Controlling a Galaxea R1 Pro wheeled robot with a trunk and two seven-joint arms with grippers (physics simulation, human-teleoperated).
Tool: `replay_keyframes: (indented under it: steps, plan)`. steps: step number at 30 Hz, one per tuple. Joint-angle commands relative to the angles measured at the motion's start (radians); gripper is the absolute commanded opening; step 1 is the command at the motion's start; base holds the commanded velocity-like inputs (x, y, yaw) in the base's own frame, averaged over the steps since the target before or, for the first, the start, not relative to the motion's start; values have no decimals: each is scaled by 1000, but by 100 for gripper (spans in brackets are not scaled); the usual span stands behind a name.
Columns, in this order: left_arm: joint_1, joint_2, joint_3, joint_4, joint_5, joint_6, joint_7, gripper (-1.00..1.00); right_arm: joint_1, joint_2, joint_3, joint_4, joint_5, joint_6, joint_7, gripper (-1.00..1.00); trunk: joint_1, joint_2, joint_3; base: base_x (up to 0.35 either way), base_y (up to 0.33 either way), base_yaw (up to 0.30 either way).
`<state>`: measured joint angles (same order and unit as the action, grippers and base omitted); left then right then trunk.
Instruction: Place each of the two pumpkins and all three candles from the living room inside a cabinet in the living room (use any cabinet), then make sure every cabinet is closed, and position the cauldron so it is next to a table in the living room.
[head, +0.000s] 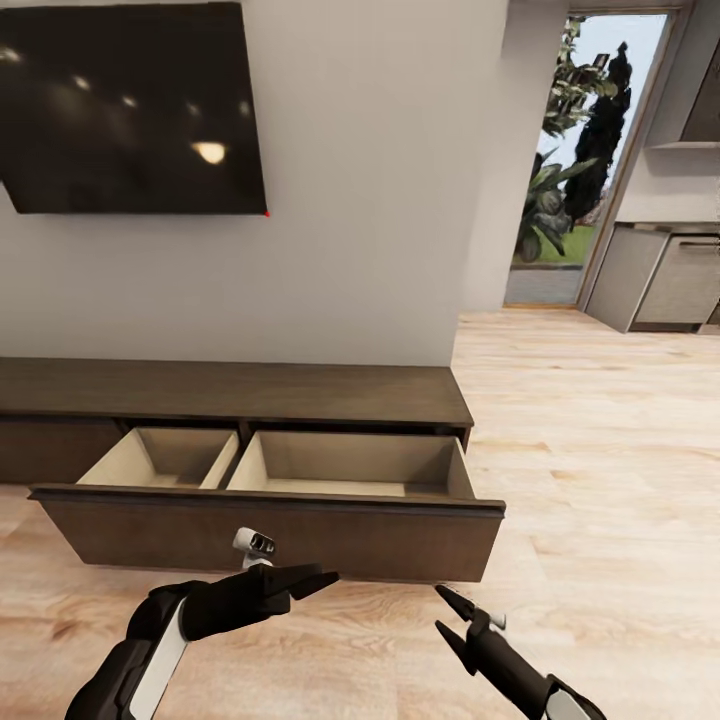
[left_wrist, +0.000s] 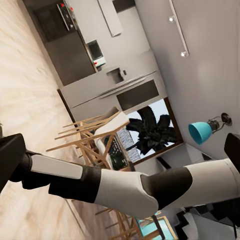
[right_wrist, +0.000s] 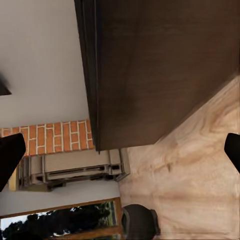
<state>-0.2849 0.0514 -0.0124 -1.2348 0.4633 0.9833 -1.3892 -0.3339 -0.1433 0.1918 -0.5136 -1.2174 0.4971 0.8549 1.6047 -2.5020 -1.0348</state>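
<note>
The low dark-brown cabinet (head: 230, 390) stands against the white wall. Its wide drawer (head: 270, 535) is pulled out toward me, and both beige compartments hold nothing. My left gripper (head: 312, 580) hovers in front of the drawer front, open and empty. To its right my right gripper (head: 442, 610) is open too, low over the floor, holding nothing. In the right wrist view the drawer front (right_wrist: 165, 65) is close, and the black cauldron (right_wrist: 140, 222) sits on the floor beyond it. The pumpkins, candles and table are out of view.
A dark TV (head: 130, 100) hangs above the cabinet. Wood-plank floor (head: 600, 450) stretches right to a garden doorway (head: 580, 180) and grey kitchen units (head: 670, 275). A brick fireplace (right_wrist: 55, 137) stands past the cabinet's end. Wooden chairs (left_wrist: 95, 135) and a blue lamp (left_wrist: 200, 131) are in the left wrist view.
</note>
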Motion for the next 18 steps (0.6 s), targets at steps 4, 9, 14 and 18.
replay_keyframes:
  steps: [4, 9, 14, 18]
  plan:
    - [0, 1, -1, 0, 4, 11, 0, 100, -1, -1, 9, 3, 42, 4, 5, 100, -2, 1, 15, 0, 0, 0]
    - [0, 4, -2, -8, 5, 12, 2, 100, 0, -2, 10, 5, 66, -1, 6, 100, -4, 2, 34, 0, 0, 0]
    - [5, 12, -3, -82, 11, 16, 3, 100, 1, -2, 11, 11, 90, -3, 7, 100, -20, 30, 50, 0, 0, 0]
    - [7, 12, -3, -92, 10, 17, 4, 100, 2, -2, 11, 12, 115, -3, 8, 100, -35, 58, 63, 0, 0, 0]
